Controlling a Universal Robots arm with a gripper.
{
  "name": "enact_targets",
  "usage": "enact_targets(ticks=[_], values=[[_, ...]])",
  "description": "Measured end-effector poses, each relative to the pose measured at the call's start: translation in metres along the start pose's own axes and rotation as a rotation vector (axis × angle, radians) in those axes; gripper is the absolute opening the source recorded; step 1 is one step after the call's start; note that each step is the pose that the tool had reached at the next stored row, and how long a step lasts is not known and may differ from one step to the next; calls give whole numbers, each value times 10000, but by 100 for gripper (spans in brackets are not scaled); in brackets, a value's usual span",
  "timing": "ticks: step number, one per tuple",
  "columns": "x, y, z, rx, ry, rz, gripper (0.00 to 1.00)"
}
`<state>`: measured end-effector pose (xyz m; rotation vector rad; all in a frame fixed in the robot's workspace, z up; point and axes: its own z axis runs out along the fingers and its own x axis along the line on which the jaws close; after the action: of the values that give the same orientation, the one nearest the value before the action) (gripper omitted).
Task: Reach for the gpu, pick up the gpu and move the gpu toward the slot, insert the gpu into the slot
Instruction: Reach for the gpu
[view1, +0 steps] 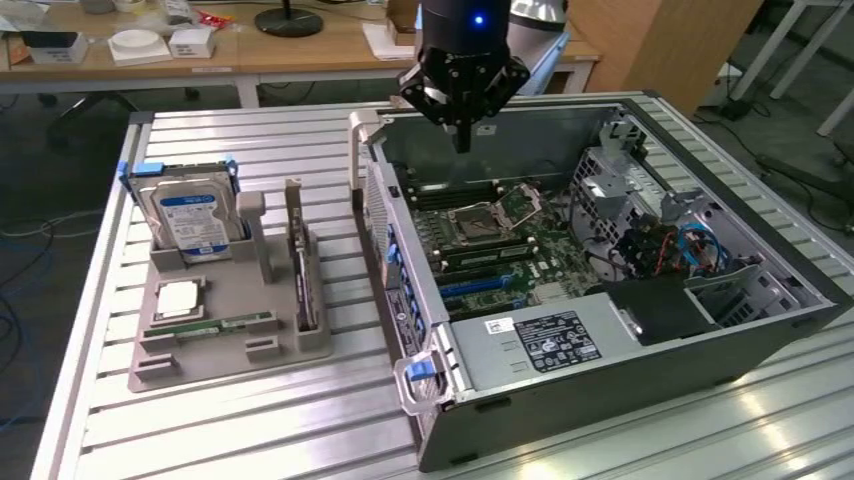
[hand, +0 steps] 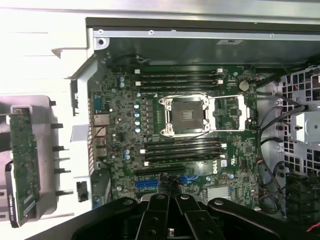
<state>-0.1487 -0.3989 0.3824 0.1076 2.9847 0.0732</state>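
A black gripper (view1: 463, 135) hangs above the open computer case (view1: 601, 400), over the far end of the motherboard (view1: 534, 245). Its jaws are clenched together with nothing between them. The gpu (view1: 306, 285) stands on edge in a grey holder (view1: 234, 290) on the slatted table (view1: 240, 420). It is to the exterior view's left of the case, well apart from the gripper. A blue-labelled hard drive (view1: 191, 220) stands upright in the same holder.

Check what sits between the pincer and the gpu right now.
Exterior view: the computer case's wall and a strip of slatted table separate the shut pincer from the gpu, upright in its holder.
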Motion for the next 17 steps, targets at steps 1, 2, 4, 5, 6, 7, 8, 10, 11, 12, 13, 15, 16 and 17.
enact_targets(ticks=[1,2,4,5,6,7,8,10,11,12,13,15,16,17], values=[[20,-1,-3,0,0,0,10],[42,-3,-7,0,0,1,10],[79,-5,-12,0,-1,0,10],[98,-7,-15,-1,0,0,10],[117,-8,-18,0,0,0,10],[135,-9,-21,0,-1,0,10],[153,-10,-24,0,-1,1,10],[192,-13,-30,0,-1,1,10],[210,-14,-33,0,0,0,10],[229,-16,-36,0,-1,0,10],[248,-17,-39,0,-1,0,10],[286,-20,-45,-1,-1,0,10],[307,-21,-48,0,0,0,10],[325,-22,-51,0,0,0,10]])
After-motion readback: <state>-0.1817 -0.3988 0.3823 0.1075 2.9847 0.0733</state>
